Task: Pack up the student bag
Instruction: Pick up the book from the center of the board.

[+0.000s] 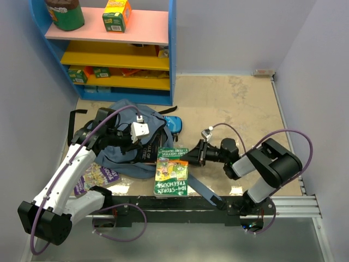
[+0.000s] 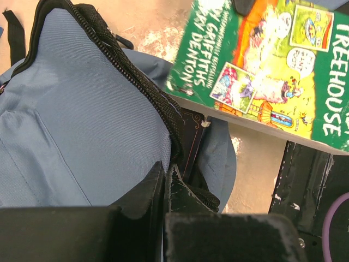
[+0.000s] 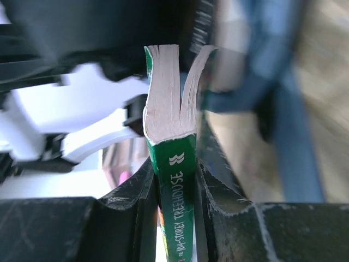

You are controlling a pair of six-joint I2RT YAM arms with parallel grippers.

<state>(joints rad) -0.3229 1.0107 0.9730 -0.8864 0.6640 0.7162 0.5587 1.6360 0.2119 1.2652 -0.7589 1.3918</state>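
Note:
The slate-blue student bag (image 1: 126, 147) lies at the left of the floor, its zipped mouth facing right. My left gripper (image 1: 147, 144) is shut on the zipper edge of that mouth (image 2: 165, 173); a dark book (image 2: 192, 136) shows inside the opening. A green "Treehouse" book (image 1: 172, 171) hangs just right of the mouth, cover up. My right gripper (image 1: 193, 155) is shut on its spine. In the right wrist view the fingers (image 3: 143, 185) press both sides of the green spine (image 3: 177, 174), with the pages fanning above my right gripper (image 3: 175, 165).
A blue shelf unit (image 1: 172, 49) with boxes and a jar stands at the back left. A small bright-blue pencil case (image 1: 173, 123) lies behind the bag. A purple book (image 1: 97, 176) lies under my left arm. A bag strap (image 1: 200, 190) crosses the black front rail (image 1: 180, 204).

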